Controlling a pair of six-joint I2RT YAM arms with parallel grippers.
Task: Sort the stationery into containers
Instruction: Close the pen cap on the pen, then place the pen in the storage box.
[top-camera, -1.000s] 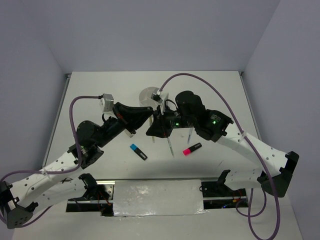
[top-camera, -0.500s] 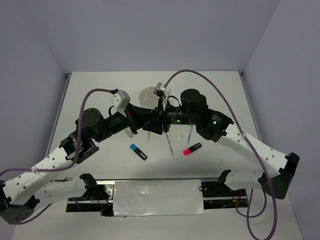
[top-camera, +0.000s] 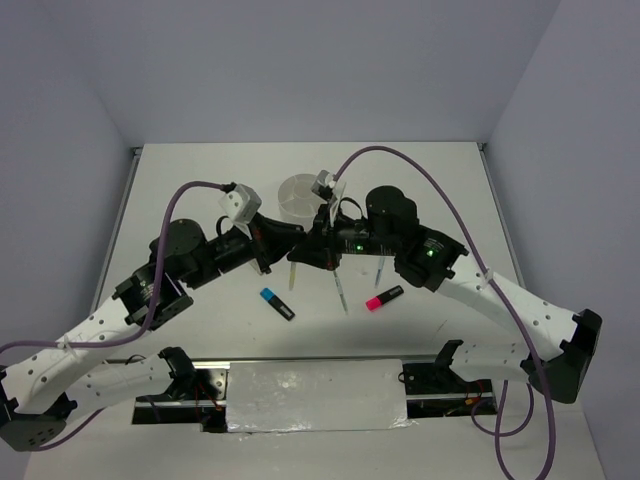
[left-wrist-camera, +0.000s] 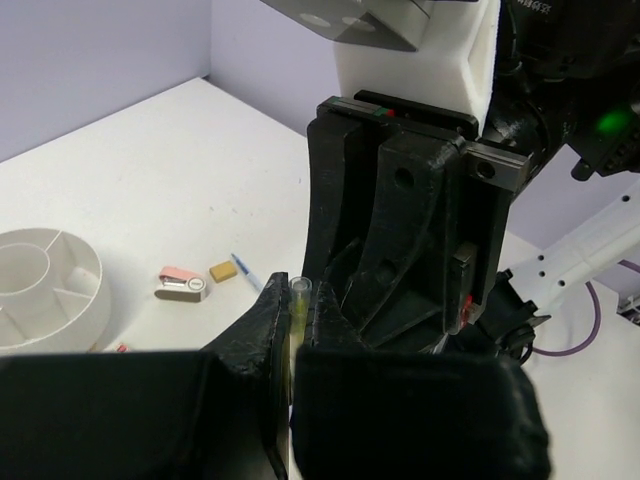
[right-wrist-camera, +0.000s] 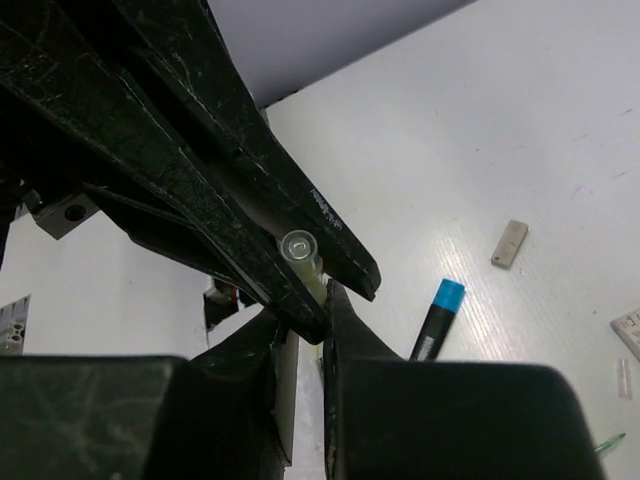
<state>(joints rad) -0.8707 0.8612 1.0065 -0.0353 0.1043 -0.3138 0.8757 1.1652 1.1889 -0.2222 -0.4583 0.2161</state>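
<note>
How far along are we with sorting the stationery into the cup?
Nothing looks sorted yet: the visible compartments of the round white plastic organiser cup are empty. In hand: a thin yellow pen, pinched by the left fingers and apparently the right fingers too. Left on the table: blue-and-black highlighter, pink-and-black highlighter, two thin pens, small beige eraser.

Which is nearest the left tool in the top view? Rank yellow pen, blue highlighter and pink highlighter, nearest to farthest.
1. yellow pen: clamped in the left tool, at the centre.
2. blue highlighter: on the table, toward the near edge, slightly left.
3. pink highlighter: on the table, well off to the right.
</note>
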